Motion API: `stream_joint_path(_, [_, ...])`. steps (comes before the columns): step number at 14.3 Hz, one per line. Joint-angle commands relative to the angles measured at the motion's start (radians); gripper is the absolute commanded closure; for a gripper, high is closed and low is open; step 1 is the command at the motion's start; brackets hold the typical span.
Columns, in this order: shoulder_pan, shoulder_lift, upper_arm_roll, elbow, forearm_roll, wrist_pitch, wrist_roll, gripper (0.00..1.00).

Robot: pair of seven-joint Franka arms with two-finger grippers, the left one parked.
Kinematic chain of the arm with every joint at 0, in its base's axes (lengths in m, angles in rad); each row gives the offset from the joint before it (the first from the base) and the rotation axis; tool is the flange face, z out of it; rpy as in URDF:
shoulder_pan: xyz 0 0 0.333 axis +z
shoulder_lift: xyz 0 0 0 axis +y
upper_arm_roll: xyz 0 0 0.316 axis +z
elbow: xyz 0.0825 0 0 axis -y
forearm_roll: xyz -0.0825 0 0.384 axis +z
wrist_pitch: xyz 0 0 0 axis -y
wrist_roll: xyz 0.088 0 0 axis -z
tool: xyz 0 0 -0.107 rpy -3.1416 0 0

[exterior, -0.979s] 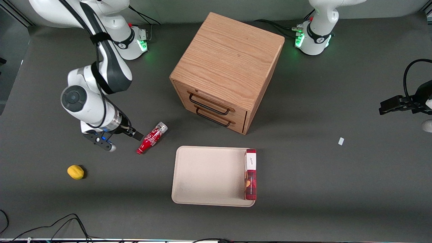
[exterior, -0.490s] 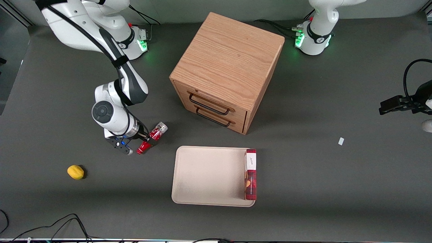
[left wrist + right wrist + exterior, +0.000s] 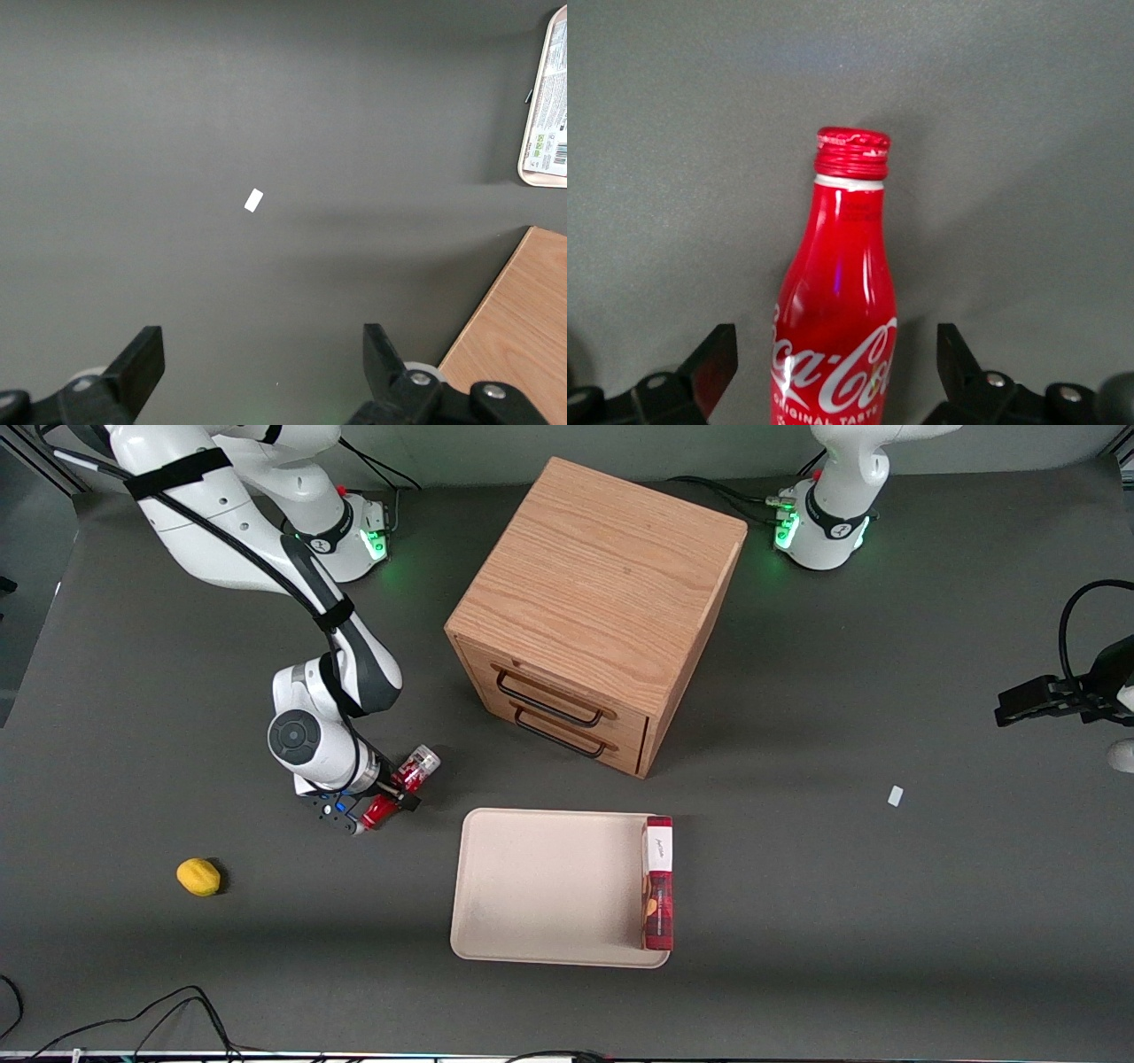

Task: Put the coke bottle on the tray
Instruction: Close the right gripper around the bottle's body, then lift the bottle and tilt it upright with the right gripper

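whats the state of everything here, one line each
coke bottle: lying on its side on the table, cap on, not on the tray
gripper: open, down at the table, fingers either side of the bottle, apart from it
tray: flat on the table, holding only the box
red-and-white box: lying along the tray's rim
drawer cabinet: both drawers shut
lemon: resting on the table

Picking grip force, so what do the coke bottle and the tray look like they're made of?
Coke bottle: probably painted metal, glossy with sharp glints, lying between the open hand's fingers. Tray: matte beige, likely plastic or pressed fibre; no glare, rounded rim.
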Motion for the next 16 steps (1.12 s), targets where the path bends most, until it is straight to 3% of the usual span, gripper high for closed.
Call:
stream_joint_path(1, [0.007, 0.024, 0.000, 0.008, 0.022, 0.033, 0.015, 0.00])
stream_joint_path(4, [0.007, 0.027, 0.000, 0.008, 0.020, 0.042, 0.014, 0.41])
stream_joint_path(9, [0.007, 0.024, 0.000, 0.011, 0.020, 0.037, 0.006, 0.87])
stream_joint_path(12, [0.005, -0.008, 0.000, 0.031, 0.019, 0.021, -0.006, 0.91])
stream_joint_path(16, [0.005, -0.076, 0.000, 0.188, 0.010, -0.267, -0.032, 0.91])
